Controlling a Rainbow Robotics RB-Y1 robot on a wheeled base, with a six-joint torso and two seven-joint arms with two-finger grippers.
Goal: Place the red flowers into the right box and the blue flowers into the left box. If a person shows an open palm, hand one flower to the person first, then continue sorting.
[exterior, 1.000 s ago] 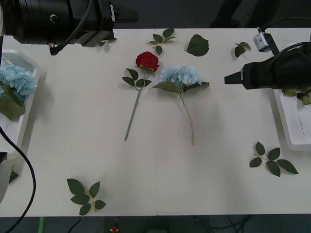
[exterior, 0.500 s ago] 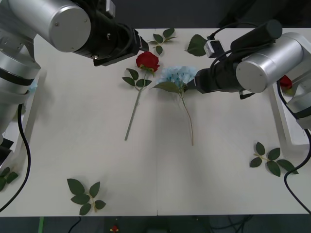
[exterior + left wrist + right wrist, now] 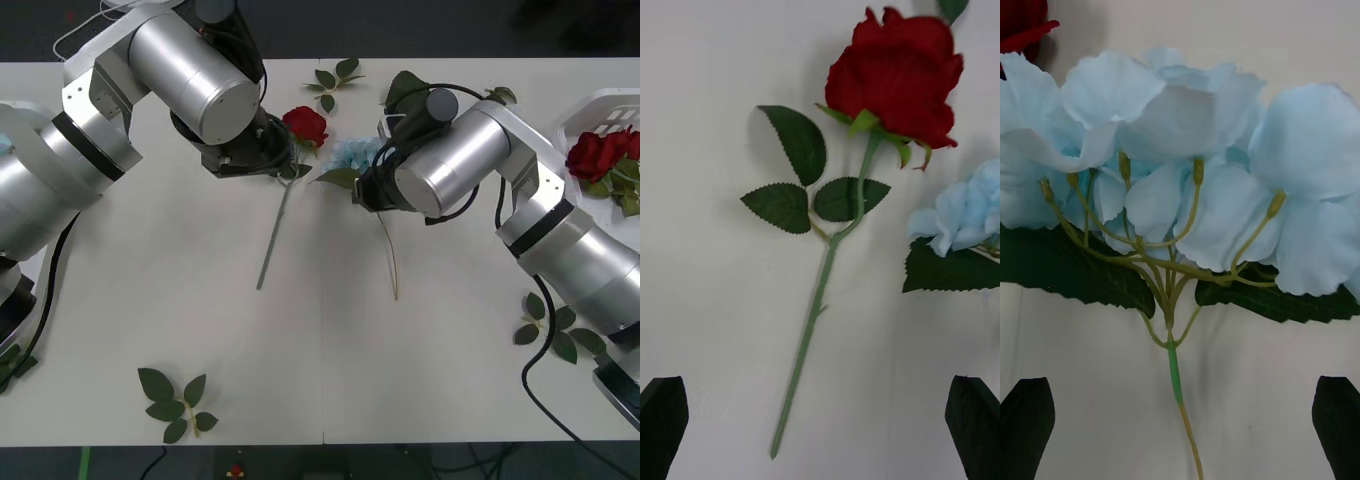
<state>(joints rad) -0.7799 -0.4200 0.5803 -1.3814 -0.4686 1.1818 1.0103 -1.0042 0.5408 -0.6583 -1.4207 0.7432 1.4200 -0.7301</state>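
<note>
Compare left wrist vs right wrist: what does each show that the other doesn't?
Left wrist alone: the whole rose stem with its three leaves, lying between the open left fingers. Right wrist alone: the hydrangea's branching stalks and stem, centred between the open right fingers. Both: the red rose, just a sliver of it in the right wrist view, blue hydrangea petals, and the white table.

A matt, smooth white worktop [image 3: 150, 300] is seen. The arms are cased in brushed, satin silver metal. Cloth-like matt petals are shown on the blue flower [image 3: 1187, 157] and the red rose [image 3: 895, 75], with plastic-looking stems and finely veined leaves.
</note>
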